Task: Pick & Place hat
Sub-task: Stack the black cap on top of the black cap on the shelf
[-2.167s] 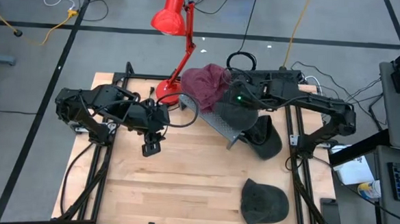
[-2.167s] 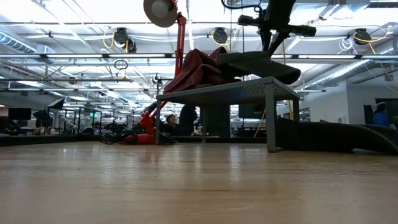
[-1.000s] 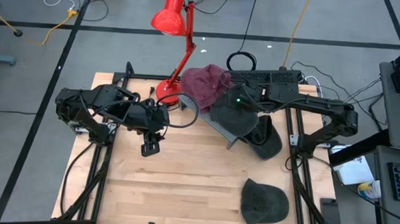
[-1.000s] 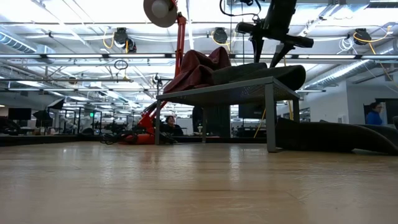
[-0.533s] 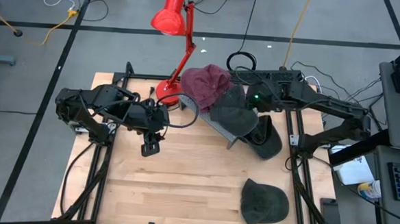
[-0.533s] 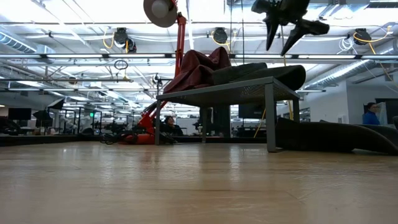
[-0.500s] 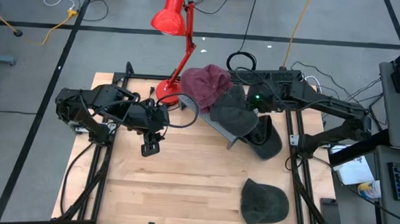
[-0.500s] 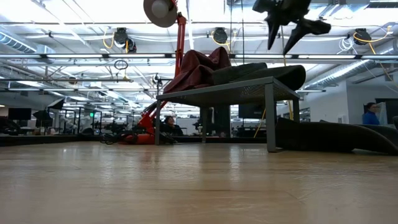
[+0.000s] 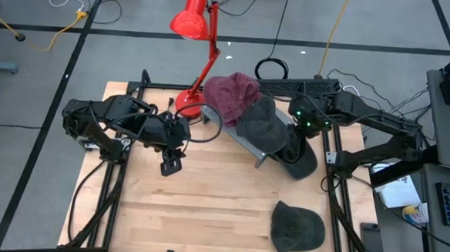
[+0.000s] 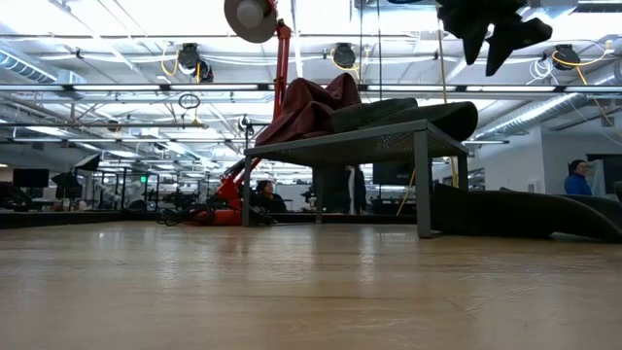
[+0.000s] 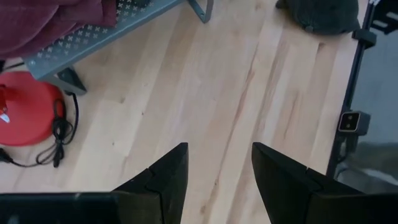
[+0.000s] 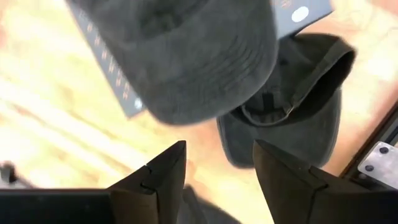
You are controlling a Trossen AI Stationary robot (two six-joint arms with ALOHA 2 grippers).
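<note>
High view: you've got the right end effector (image 9: 300, 128) over the right side of the grey rack (image 9: 243, 142), empty, above the dark hat (image 9: 262, 122) lying on the rack and the black hat (image 9: 301, 155) on the counter (image 9: 205, 202) just right of it. A maroon hat (image 9: 228, 91) sits on the rack's far-left end, touching the dark hat. Another dark cap (image 9: 297, 226) lies near-right on the counter, well apart. Left end effector (image 9: 169, 166) hangs over the counter's left-centre, w/ the red lamp (image 9: 193, 24) just behind.

Low view: right end effector (image 10: 496, 39) is up above the rack, fingers apart, touching nothing.

Left wrist view: your left fingers (image 11: 163, 177) stand apart over bare wood.

Right wrist view: right fingers (image 12: 283, 177) apart, nothing between; dark hat and black hat below.
</note>
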